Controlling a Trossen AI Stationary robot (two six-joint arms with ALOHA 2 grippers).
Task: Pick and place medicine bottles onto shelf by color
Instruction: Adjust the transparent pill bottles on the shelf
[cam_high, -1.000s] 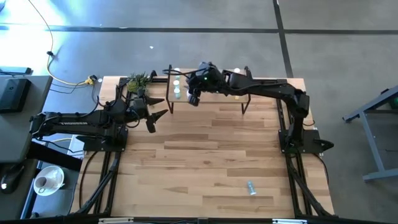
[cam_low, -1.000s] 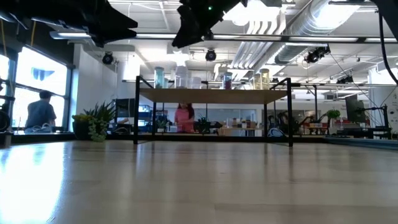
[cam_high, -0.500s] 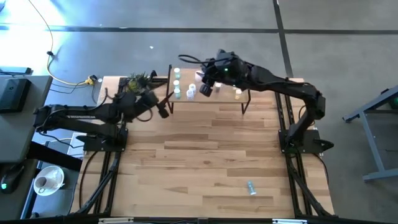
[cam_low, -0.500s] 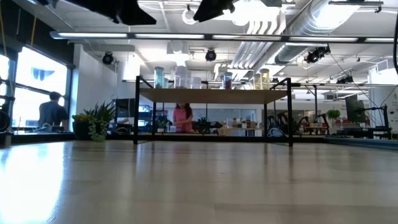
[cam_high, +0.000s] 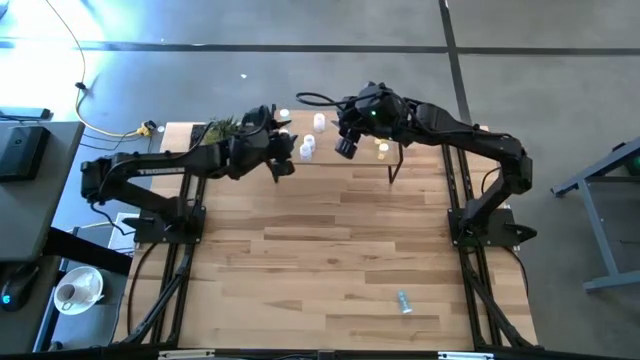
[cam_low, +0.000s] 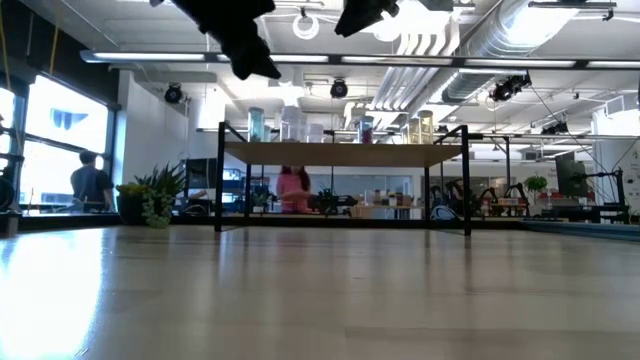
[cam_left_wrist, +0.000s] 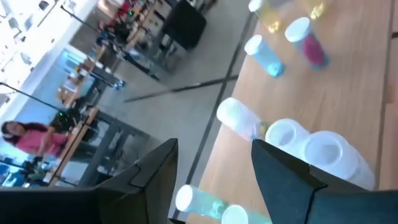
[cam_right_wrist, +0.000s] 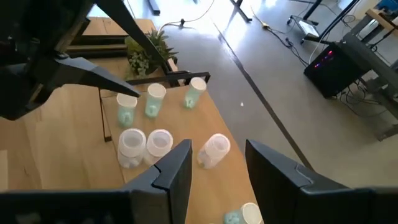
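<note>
Slatted wooden tabletop (cam_high: 330, 250) fills the middle of the high view; both dark arms reach toward its upper edge, where the shelf (cam_high: 360, 158) sits. In the low view the shelf (cam_low: 340, 153) is a light board on thin black legs at mid-frame, with bottles in a row on top. Left arm comes in from the left of the high view, and the left gripper (cam_high: 283, 160) hangs over the shelf's left end; in the left wrist view its fingers (cam_left_wrist: 280, 171) stand apart with a clear gap and nothing between them. Right arm arcs in from the right, and the right gripper (cam_high: 346, 147) sits above the shelf's middle; in the right wrist view its fingers (cam_right_wrist: 177, 168) are parted with nothing held. Medicine bottles on the shelf (cam_right_wrist: 152, 99): 3 teal-green ones near the plant end, 2 white ones just beside them, 1 white one (cam_right_wrist: 214, 151) standing upright, more toward the far end. 1 stray bottle (cam_high: 402, 300) lies on its side on the tabletop, lower right of the high view, well apart from both grippers; judged as the piece still to be picked. Potted plant (cam_high: 225, 128) stands near the shelf's left end. Risks, as judgement: both grippers are crowded over closely packed bottles, so a low sweep could topple neighbours or roll one off the edge; the 2 arms are near enough to clash; the lying bottle may roll when pinched.
</note>
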